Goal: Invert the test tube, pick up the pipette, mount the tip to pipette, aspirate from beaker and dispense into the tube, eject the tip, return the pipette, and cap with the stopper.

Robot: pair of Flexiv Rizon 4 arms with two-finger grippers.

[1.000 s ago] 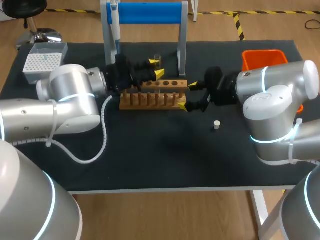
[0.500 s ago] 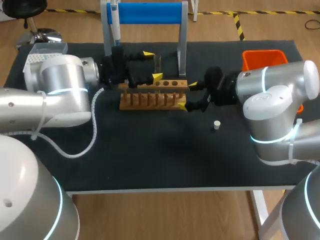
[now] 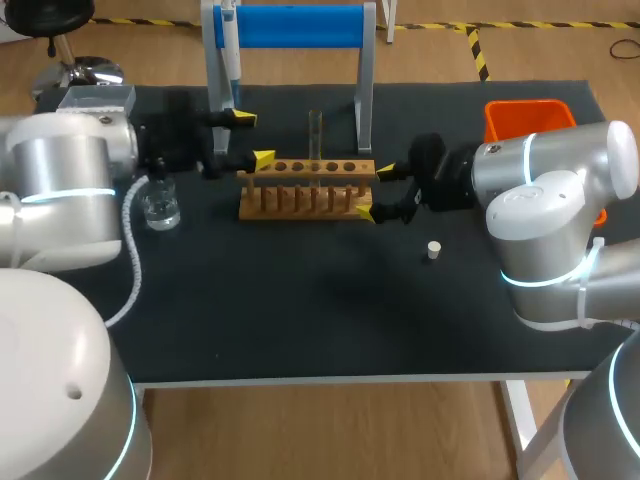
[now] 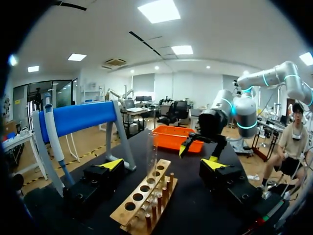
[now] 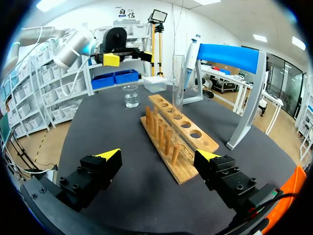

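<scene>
Withdrawn leftward, left hand gapes empty like right hand; one test tube stands in one rack.

You see the rack at mid-table, with the test tube upright in it. Behind the rack stands the frame, and the pipette hangs at its left end. The beaker sits left of the rack, with the tip box behind it. The stopper lies to the rack's right, nearer the front edge, and the bin is at the far right.
</scene>
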